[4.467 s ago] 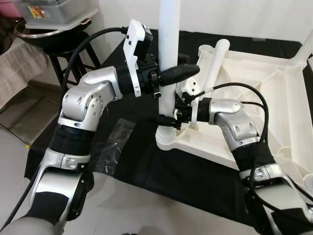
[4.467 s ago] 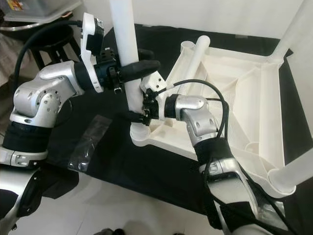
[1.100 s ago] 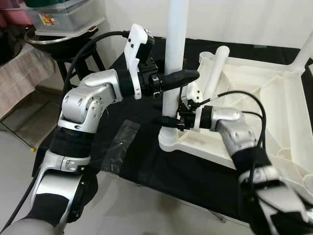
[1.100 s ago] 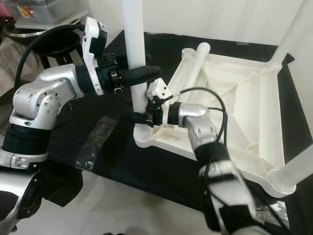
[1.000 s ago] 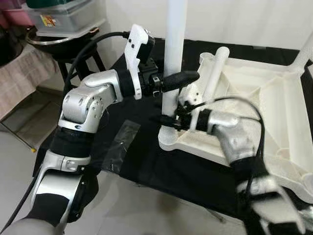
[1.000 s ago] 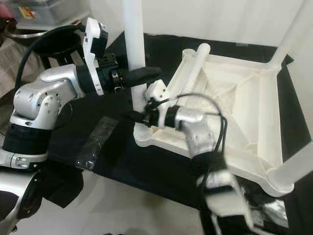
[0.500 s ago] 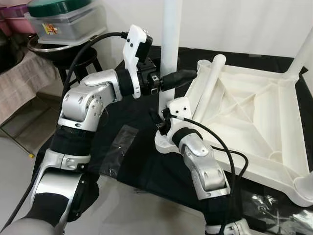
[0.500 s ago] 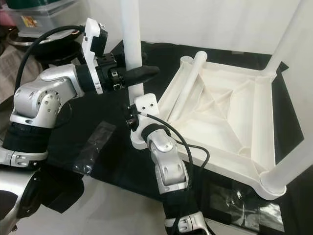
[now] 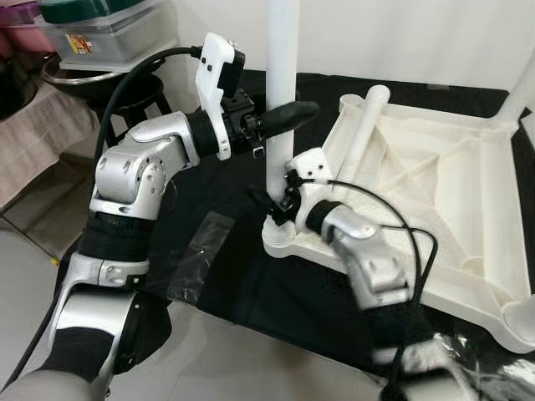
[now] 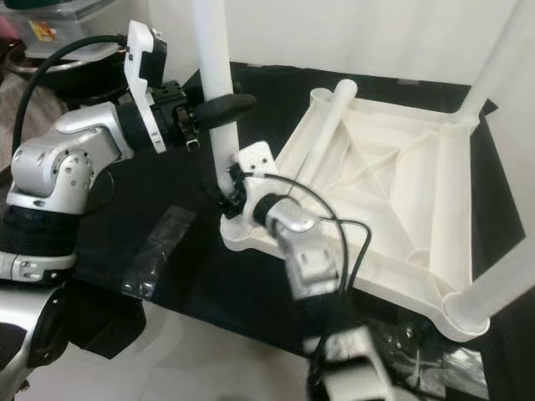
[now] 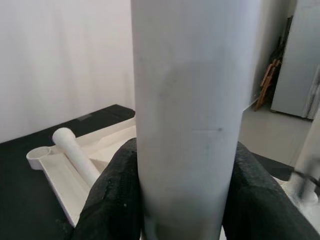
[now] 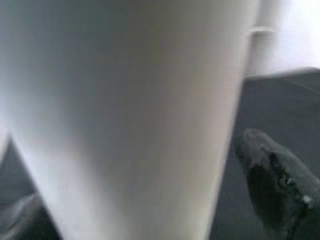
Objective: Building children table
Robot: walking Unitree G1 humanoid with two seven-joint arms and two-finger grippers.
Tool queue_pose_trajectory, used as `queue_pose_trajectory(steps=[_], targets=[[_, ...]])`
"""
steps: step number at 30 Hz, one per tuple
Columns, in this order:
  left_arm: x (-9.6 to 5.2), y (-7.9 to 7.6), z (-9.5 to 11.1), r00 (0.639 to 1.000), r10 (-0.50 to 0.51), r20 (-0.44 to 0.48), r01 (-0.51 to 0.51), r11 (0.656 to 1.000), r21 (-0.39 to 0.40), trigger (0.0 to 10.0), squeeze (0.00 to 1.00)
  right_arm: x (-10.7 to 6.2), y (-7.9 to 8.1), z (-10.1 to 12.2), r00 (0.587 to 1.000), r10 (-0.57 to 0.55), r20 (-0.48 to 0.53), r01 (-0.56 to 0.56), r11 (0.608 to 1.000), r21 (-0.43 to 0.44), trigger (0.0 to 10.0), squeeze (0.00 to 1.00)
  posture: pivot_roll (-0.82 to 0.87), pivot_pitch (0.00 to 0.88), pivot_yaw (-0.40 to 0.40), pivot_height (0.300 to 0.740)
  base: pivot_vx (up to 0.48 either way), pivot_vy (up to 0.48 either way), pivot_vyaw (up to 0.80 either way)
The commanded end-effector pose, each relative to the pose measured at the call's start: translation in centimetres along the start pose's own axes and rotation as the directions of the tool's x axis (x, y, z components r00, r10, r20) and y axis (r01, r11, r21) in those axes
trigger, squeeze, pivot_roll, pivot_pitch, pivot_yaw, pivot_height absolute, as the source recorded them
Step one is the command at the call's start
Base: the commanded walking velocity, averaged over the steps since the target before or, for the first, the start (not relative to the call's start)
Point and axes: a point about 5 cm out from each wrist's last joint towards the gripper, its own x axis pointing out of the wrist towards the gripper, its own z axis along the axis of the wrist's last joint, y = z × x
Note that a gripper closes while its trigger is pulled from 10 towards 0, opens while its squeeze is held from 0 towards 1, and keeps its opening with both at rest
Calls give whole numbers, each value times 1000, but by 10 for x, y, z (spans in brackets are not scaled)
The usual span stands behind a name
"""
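- On the black counter (image 9: pixel 226 180), a white tabletop (image 9: pixel 435 184) lies upside down, ribs showing.
- Near-left corner socket (image 9: pixel 280 242) carries an upright white leg (image 9: pixel 280 100); it rises out of the top of the eye views.
- Left tool (image 9: pixel 280 117) is clamped on the leg partway up, black fingers (image 11: pixel 112 200) pressed on both sides in the left wrist view.
- Right tool (image 9: pixel 276 205) sits low on the same leg, just above the socket; one finger (image 12: pixel 272 175) stands clear of the leg in the right wrist view, the other is blurred, so cannot tell if it grips.
- Right arm is motion-blurred in the eye views.
- Loose leg (image 9: pixel 361 125) lies inside the tabletop along its left edge, tip at the far-left socket (image 9: pixel 351 102).
- Another leg (image 10: pixel 493 63) stands at the far-right corner; a fourth (image 10: pixel 493 288) stands at the near-right corner.
- Clear plastic bag (image 9: pixel 199 255) lies flat on the counter left of the tabletop; more crumpled plastic (image 10: pixel 418 359) near the front-right edge.
- A stool (image 9: pixel 125 88) with a metal bowl (image 9: pixel 84 75) and lidded bins (image 9: pixel 104 33) stands beyond the counter's left end.
- Floor (image 9: pixel 33 251) is pale tile.
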Motion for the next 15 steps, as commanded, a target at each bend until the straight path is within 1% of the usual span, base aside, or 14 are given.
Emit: queue_pose_trajectory(steps=[1, 2, 3, 4, 5, 7, 8, 10, 11, 12, 13, 14, 15], targets=[[7, -9, -9, 997, -73, -30, 73, 997, -26, 0, 0, 1, -2, 3, 995, 95, 15, -95, 995, -15, 10000, 745, 48, 120, 47, 740, 0, 0, 0], [7, -9, -9, 997, -73, -30, 73, 997, -26, 0, 0, 1, -2, 3, 995, 95, 15, -95, 995, -15, 10000, 745, 48, 120, 47, 740, 0, 0, 0], [7, -9, -9, 997, -75, -30, 74, 997, -26, 0, 0, 0, -7, 2, 994, 109, 0, -109, 994, -23, 10000, 0, 48, 120, 47, 740, 0, 0, 0], [7, -9, -9, 997, -77, -31, 76, 997, -26, 0, 0, -1, -11, 2, 990, 137, -13, -138, 990, -39, 10000, 0, 48, 120, 47, 740, 0, 0, 0], [7, -9, -9, 997, -77, -31, 76, 997, -26, 0, 0, -1, -11, 2, 990, 137, -13, -138, 990, -39, 10000, 0, 48, 120, 47, 740, 0, 0, 0], [7, -10, -8, 996, -83, -33, 82, 996, -25, 0, 0, -1, -15, 1, 969, 242, -39, -244, 969, -47, 10000, 0, 59, 118, 51, 740, 0, 0, 0], [7, -10, -8, 996, -83, -33, 82, 996, -25, 0, 0, -1, -15, 1, 969, 242, -39, -244, 969, -47, 10000, 0, 59, 118, 51, 740, 0, 0, 0], [6, -10, -8, 996, -87, -36, 86, 996, -25, 0, 0, 0, -17, 1, 952, 304, -43, -305, 951, -42, 10000, 0, 62, 119, 51, 740, 0, 0, 0], [6, -10, -8, 995, -89, -37, 88, 996, -25, 0, 0, 2, -18, 0, 945, 323, -42, -324, 946, -22, 10000, 0, 65, 121, 54, 740, 0, 0, 0], [6, -10, -8, 995, -89, -37, 88, 996, -25, 0, 0, 2, -18, 0, 945, 323, -42, -324, 946, -22, 10000, 0, 65, 121, 54, 740, 0, 0, 0], [6, -11, -8, 995, -92, -38, 91, 996, -25, 0, 0, 4, -20, -2, 940, 340, -41, -340, 940, -4, 471, 0, 68, 120, 51, 740, 0, 0, 0], [6, -11, -7, 995, -93, -39, 92, 995, -24, 0, 0, 5, -20, -4, 934, 354, -40, -354, 935, 15, 0, 0, 69, 121, 51, 740, 0, 0, 0], [6, -11, -7, 995, -93, -39, 92, 995, -24, 0, 0, 5, -20, -4, 934, 354, -40, -354, 935, 15, 0, 0, 69, 121, 51, 740, 0, 0, 0]])
